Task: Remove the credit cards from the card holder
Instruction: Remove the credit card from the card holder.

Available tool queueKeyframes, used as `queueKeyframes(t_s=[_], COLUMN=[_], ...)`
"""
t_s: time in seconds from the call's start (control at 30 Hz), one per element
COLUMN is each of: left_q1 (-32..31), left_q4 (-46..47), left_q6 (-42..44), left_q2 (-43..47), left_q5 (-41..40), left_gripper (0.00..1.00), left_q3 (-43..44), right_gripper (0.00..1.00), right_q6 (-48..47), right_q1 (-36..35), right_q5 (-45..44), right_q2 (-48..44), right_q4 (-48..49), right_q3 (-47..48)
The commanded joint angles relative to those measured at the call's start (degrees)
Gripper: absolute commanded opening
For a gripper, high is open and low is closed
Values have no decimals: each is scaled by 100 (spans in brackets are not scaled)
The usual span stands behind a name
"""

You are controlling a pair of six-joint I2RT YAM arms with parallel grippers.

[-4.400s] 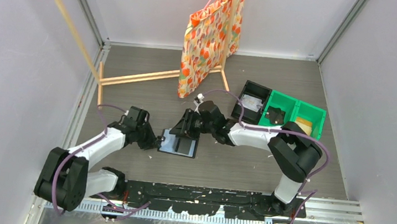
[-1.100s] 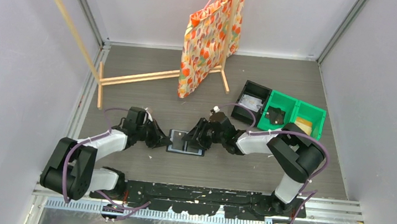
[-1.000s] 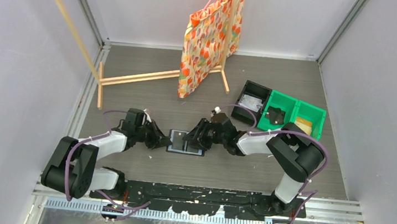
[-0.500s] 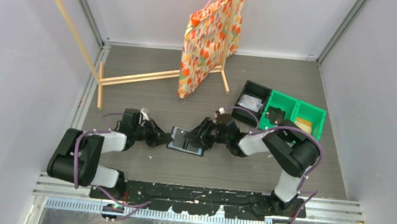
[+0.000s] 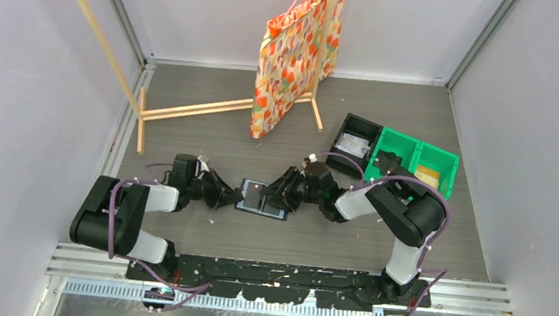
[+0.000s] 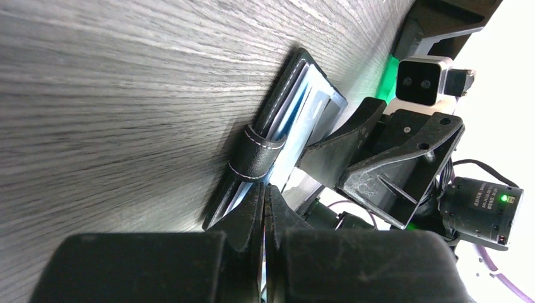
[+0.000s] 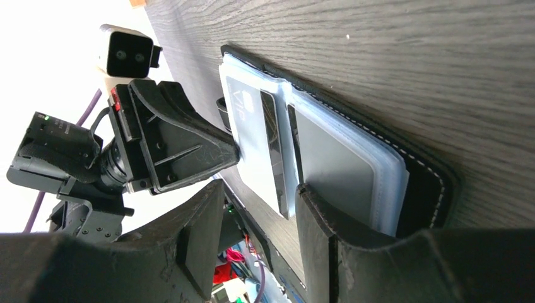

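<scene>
Both arms low at card holder (image 7: 385, 170); left end effector (image 6: 264, 191) clenched, right end effector (image 7: 260, 192) parted.

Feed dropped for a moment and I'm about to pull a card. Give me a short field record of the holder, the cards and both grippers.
card holder: lying open on the table, pockets up, between the two grippers
credit cards: in the pockets; a pale one on the left gripper's side, a grey one in the other half
left gripper: shut, tip at the holder's edge by the clasp tab
right gripper: open, fingers low over the holder, gripping nothing
</scene>
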State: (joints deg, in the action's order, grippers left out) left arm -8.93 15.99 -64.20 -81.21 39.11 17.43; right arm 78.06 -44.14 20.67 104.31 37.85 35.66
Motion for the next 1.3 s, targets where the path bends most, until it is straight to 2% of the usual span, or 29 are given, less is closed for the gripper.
queueKeyframes(t_s=[0.0, 0.43, 0.53, 0.7, 0.77, 1.0, 1.1, 1.27], left_q1=[93, 93, 93, 89, 89, 93, 89, 93], left_q4=[-17, -188, -218, -201, -201, -210, -218, -245], left_q6=[-69, 169, 202, 224, 235, 240, 234, 207], left_q2=[-72, -535, -572, -640, -646, -640, -637, -570], left_q5=[136, 44, 44, 47, 55, 60, 37, -15], left_gripper=[0, 1, 1, 1, 1, 1, 0, 1], left_q3=[80, 116, 129, 111, 118, 120, 111, 88], right_gripper=[51, 50, 44, 28, 25, 14, 3, 1], right_q6=[149, 459, 541, 798, 876, 869, 852, 816], right_q1=[-8, -25, -26, -27, -32, -66, -66, 14], right_q5=[8, 98, 91, 147, 178, 223, 172, 81], right_q2=[206, 514, 555, 800, 889, 924, 863, 739], right_q4=[415, 1084, 1335, 1952, 2143, 2241, 2249, 2265], right_q3=[-51, -51, -114, -192, -203, -156, -234, -530])
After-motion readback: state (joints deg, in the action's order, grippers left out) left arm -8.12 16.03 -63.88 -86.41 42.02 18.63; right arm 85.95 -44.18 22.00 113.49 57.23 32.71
